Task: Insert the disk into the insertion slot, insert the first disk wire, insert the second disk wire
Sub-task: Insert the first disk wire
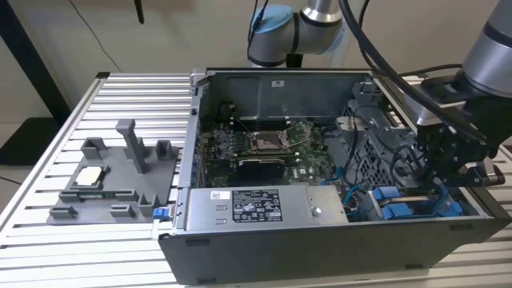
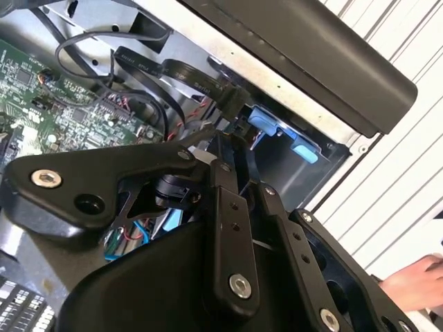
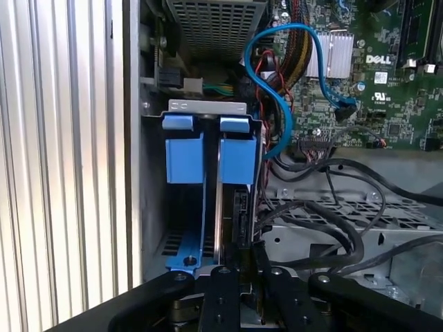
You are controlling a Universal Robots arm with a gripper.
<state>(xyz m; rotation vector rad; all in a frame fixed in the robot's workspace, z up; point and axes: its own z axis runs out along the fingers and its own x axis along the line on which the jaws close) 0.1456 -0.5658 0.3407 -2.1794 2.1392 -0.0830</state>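
Note:
The disk (image 3: pixel 239 158), in its bright blue carrier, stands on edge in the insertion slot (image 3: pixel 206 107), a grey metal bay at the case's front corner. Beside it in the bay is a second blue carrier (image 3: pixel 184 155). My gripper (image 3: pixel 248 278) hangs right behind the disk's rear edge, its black fingers close together around a black wire (image 3: pixel 259 257) that ends at the disk's connector. In the exterior view the gripper (image 1: pixel 445 180) reaches down into the case over the blue carriers (image 1: pixel 394 204). In the second wrist view the fingertips (image 2: pixel 216 144) meet under a flat black cable (image 2: pixel 173 69).
A blue data cable (image 3: pixel 277 90) loops above the bay, and black cables (image 3: pixel 332 228) lie over a perforated cage. The grey power-supply box (image 1: pixel 256 207) sits beside the bay, with the motherboard (image 1: pixel 264 147) behind it. A grey parts tray (image 1: pixel 112 180) lies outside the case. A person's hand (image 2: pixel 415 283) rests nearby.

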